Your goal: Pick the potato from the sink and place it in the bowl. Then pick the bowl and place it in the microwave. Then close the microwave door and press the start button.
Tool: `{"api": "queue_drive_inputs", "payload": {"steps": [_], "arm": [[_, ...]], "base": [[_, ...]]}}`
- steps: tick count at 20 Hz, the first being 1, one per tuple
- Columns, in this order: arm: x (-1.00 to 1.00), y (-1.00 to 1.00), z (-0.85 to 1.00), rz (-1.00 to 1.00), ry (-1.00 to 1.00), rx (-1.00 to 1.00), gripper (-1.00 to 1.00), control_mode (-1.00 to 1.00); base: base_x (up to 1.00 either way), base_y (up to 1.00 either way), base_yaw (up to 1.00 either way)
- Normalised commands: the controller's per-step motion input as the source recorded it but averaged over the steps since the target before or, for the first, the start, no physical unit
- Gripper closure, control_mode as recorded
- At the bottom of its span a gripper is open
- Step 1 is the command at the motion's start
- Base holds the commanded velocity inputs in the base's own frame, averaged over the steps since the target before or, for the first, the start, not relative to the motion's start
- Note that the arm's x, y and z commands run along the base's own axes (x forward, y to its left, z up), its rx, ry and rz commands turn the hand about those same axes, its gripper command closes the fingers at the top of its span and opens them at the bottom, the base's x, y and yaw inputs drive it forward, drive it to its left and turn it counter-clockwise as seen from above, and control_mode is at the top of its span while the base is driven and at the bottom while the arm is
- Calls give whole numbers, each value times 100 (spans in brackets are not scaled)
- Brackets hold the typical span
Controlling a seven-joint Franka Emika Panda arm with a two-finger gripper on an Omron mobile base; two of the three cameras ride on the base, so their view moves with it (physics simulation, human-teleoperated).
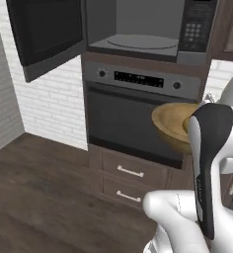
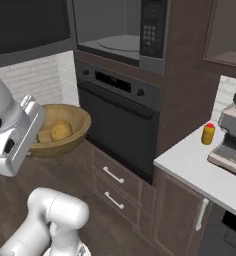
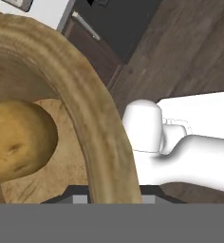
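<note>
In the left base view you had the round, shallow tan-brown wooden bowl (image 1: pixel 174 123) up in the air in front of the dark built-in oven (image 1: pixel 133 118), its right side hidden behind the arm. The gripper itself was behind the arm's dark wrist there, so you could not read the jaws from that side. Above the oven, the dark grey built-in microwave (image 1: pixel 148 29) stood with its grey cavity and round turntable plate (image 1: pixel 142 42) exposed, and the wide black microwave door (image 1: pixel 47 34) was swung out to the left – fully open.

In the right base view you saw the bowl (image 2: pixel 60 132) carried at the end of the white hand, level with the oven's glass front and well below the microwave (image 2: pixel 125 30). The small yellowish-brown oval potato (image 2: pixel 61 131) lay inside the bowl. On the pale counter to the right stood a small yellow bottle with a red cap (image 2: pixel 208 133) near a steel coffee machine (image 2: pixel 232 135).

In the hand view the bowl's thick rim (image 3: pixel 92 128) ran straight down between the fingertips, with the gripper (image 3: pixel 113 199) partly closed, clamped on that rim – the tips themselves mostly covered by the wood. The potato (image 3: pixel 16 140) sat large at the left, resting on the bowl's floor just inside the rim.
</note>
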Motion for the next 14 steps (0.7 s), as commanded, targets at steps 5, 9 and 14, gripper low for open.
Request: {"api": "queue_drive_inputs", "payload": {"steps": [5,9,14], "arm": [[0,0,0,0,0,0,100,100],[0,0,0,0,0,0,100,100],[0,0,0,0,0,0,100,100]], "base": [[96,8,-11],[83,-21,0],[39,-2,4]]}}
